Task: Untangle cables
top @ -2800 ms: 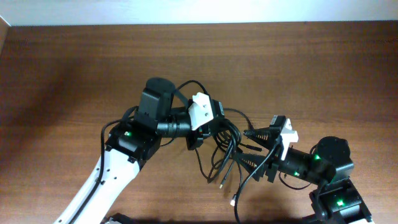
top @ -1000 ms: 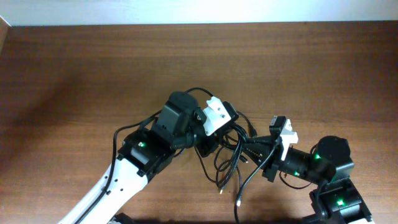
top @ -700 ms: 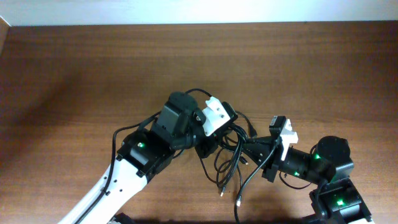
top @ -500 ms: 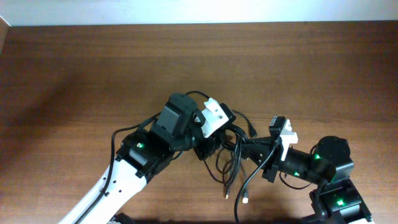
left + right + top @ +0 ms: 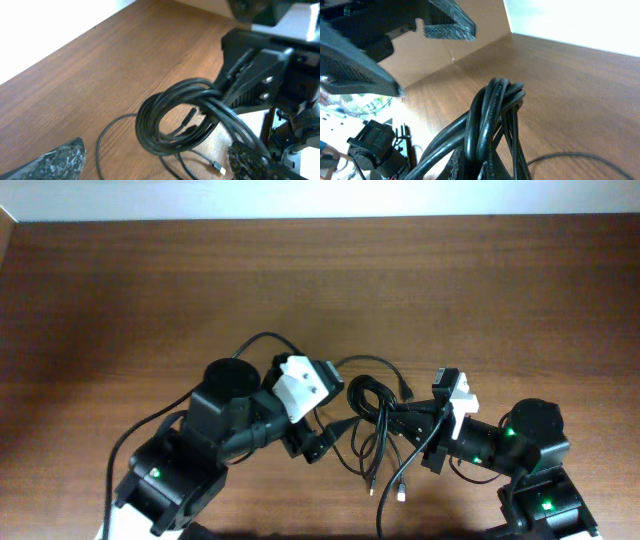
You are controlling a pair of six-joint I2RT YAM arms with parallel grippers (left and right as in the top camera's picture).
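The cables are thin black cords looped into a bundle, with plug ends trailing toward the front edge. My right gripper is shut on the bundle's right side. In the right wrist view the looped cords rise from between my right gripper's jaws. My left gripper stands open just left of the bundle, apart from it. In the left wrist view the coil lies ahead of my left gripper, between its spread fingers, and one plug rests on the wood.
The brown wooden table stretches to the left and back. A single thin cord arcs behind the bundle. The left arm's own thick wire loops over its wrist. A pale wall runs along the far edge.
My left gripper has opened, let go of the bundle and drawn back to the left. The bundle stays in my right gripper, and its loose ends have swung slightly right.
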